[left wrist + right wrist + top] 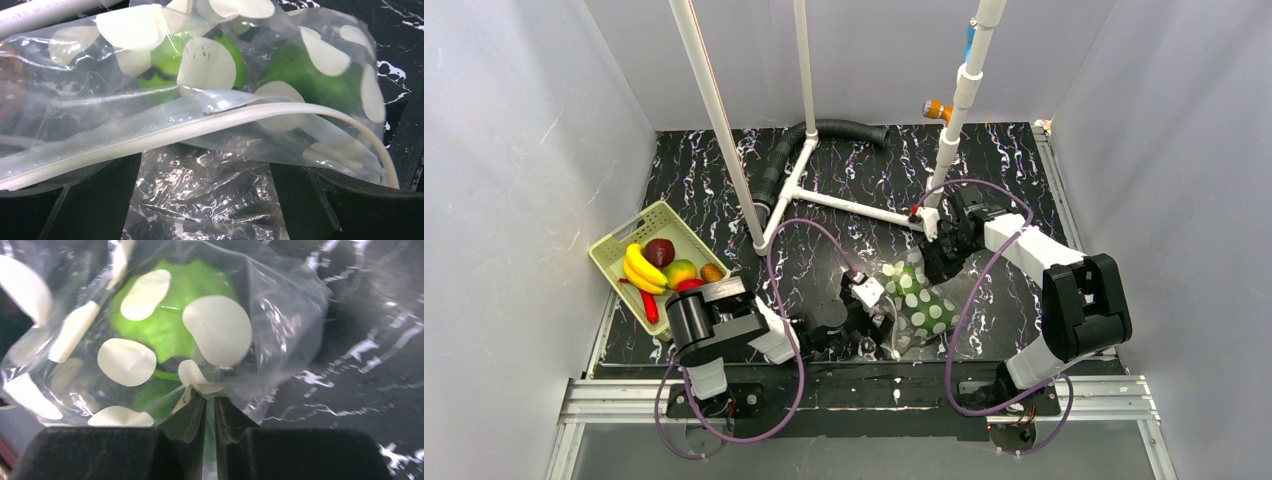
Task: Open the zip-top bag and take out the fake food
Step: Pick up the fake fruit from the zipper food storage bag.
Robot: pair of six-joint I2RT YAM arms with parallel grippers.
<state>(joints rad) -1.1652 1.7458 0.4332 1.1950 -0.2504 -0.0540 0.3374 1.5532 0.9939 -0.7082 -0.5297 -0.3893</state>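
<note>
The zip-top bag, clear with pale dots, lies low in the middle of the table between my two grippers. Green fake food shows inside it, and also in the right wrist view. My left gripper is at the bag's near-left end. Its jaws stand wide apart, with crumpled clear plastic between them and the white zip strip lying across above them. My right gripper is at the bag's far end, with its jaws pinched shut on a fold of the bag's plastic.
A pale green basket at the left holds a yellow banana, a dark red round fruit, a red chili and other pieces. White pipes and a black hose cross the back of the table.
</note>
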